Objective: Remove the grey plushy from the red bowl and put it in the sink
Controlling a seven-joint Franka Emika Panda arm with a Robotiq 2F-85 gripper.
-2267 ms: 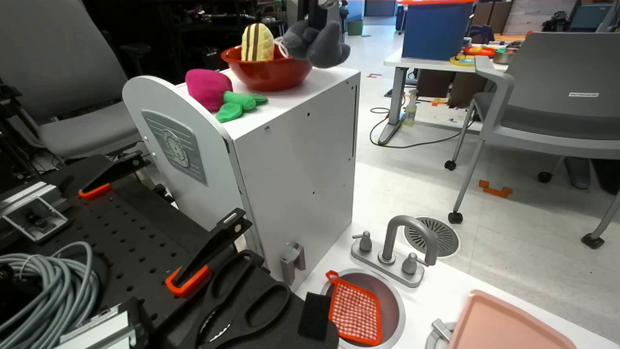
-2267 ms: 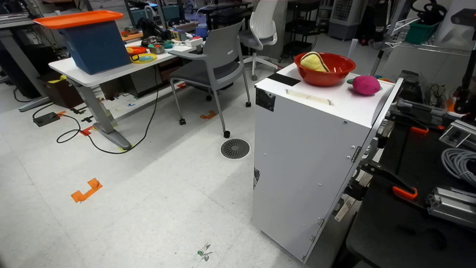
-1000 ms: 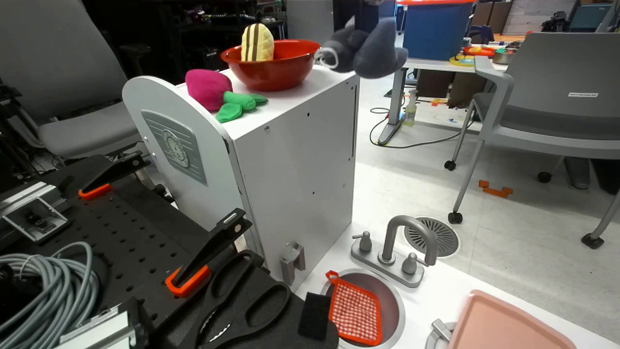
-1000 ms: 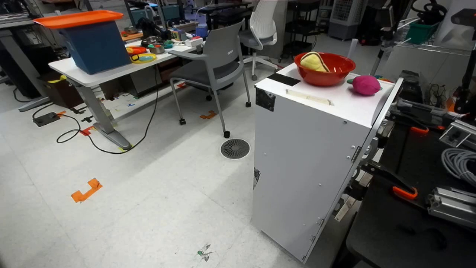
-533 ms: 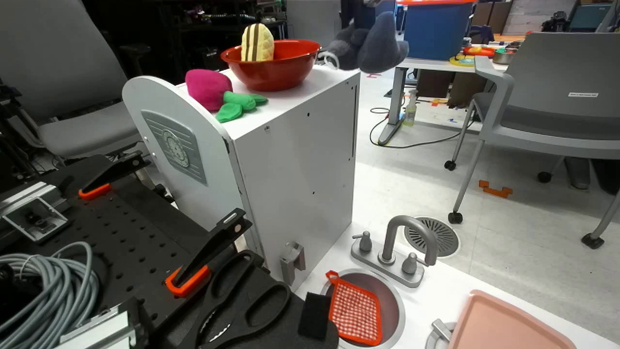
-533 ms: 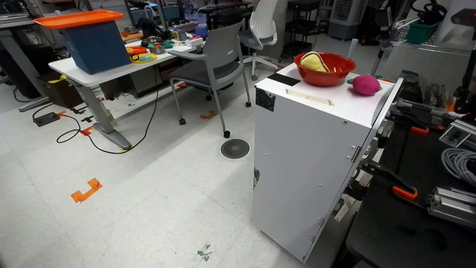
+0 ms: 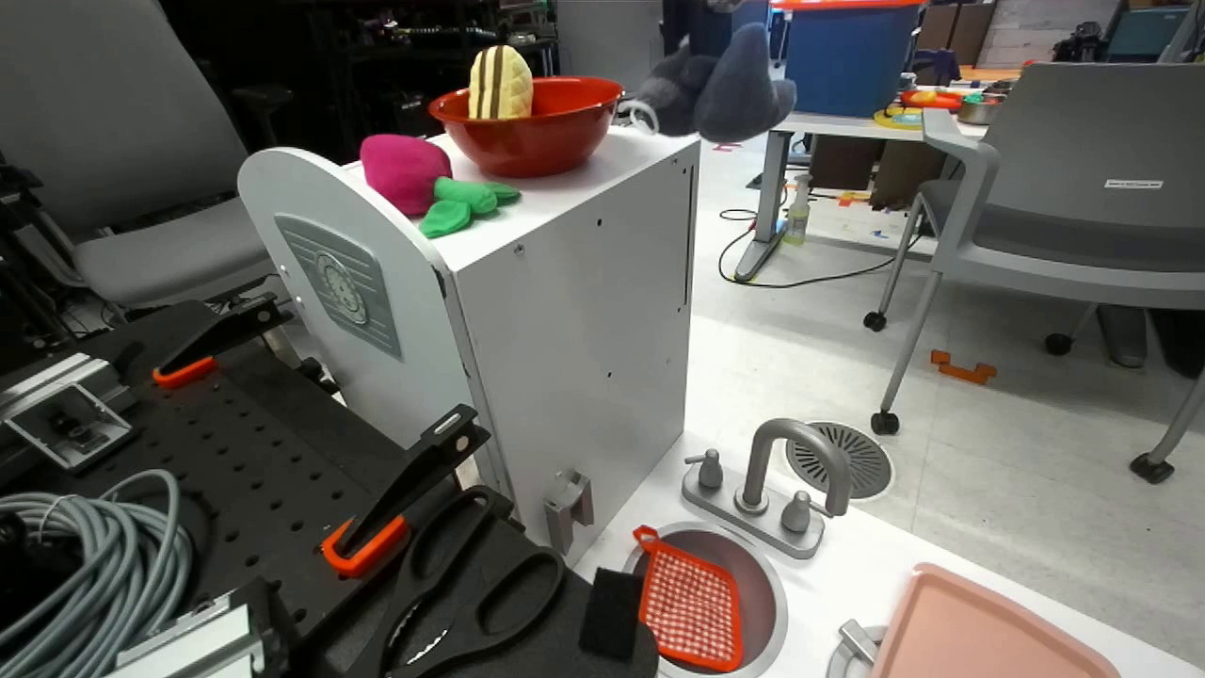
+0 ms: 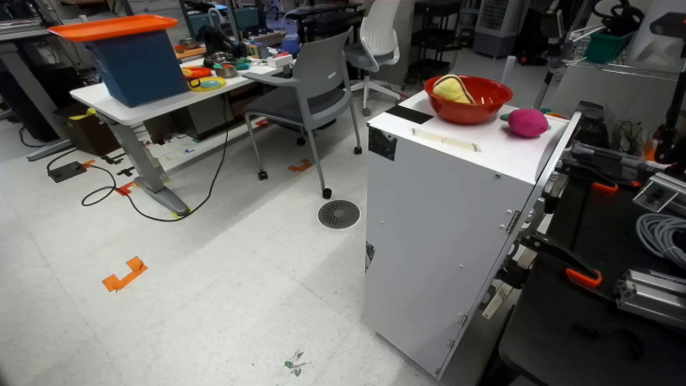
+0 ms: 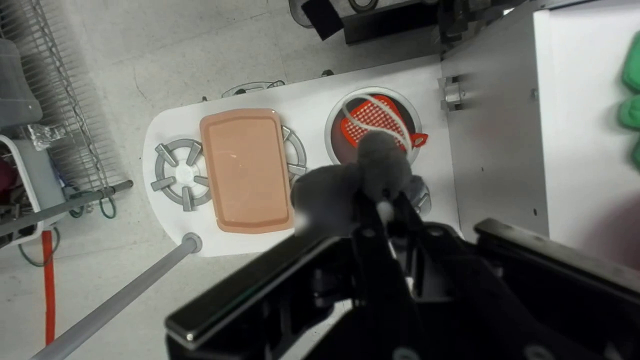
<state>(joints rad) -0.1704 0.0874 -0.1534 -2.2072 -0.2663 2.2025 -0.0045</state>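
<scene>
Beside the tall white cabinet [image 7: 584,320]: small dark grey plush toy [image 7: 734,89] hangs in mid-air near the cabinet's top edge, no support seen under it.
Jaws: closed on the grey plush, tips close together in the wrist view; exact bite hidden. Firm pinch judged necessary, as nothing else carries the toy.
Glossy round red plastic bowl [image 7: 527,146]: upright on the cabinet in both exterior views, grey plush outside it; removal judged complete.
Yellow quilted piece with brown stripes [image 7: 501,83]: propped inside the bowl; presumably not for handling, being unnamed in the task.
Magenta plush with green leaves [image 7: 405,174]: lies on the cabinet near the bowl; same finding.
Round grey sink with pale rim [image 7: 763,589]: set into the low white table [image 9: 310,110]; delivery outstanding.
Red-and-white checked cloth pot holder [image 7: 692,603]: lies in the sink, tab over the rim; the toy would likely land on it.
Thin white cord loop [image 9: 408,145]: trails from the grey plush, crossing the sink's mouth in the wrist view; alignment cannot be confirmed.
Curved grey faucet [image 7: 756,476]: just beside the sink; possible snag for the cord on lowering.
</scene>
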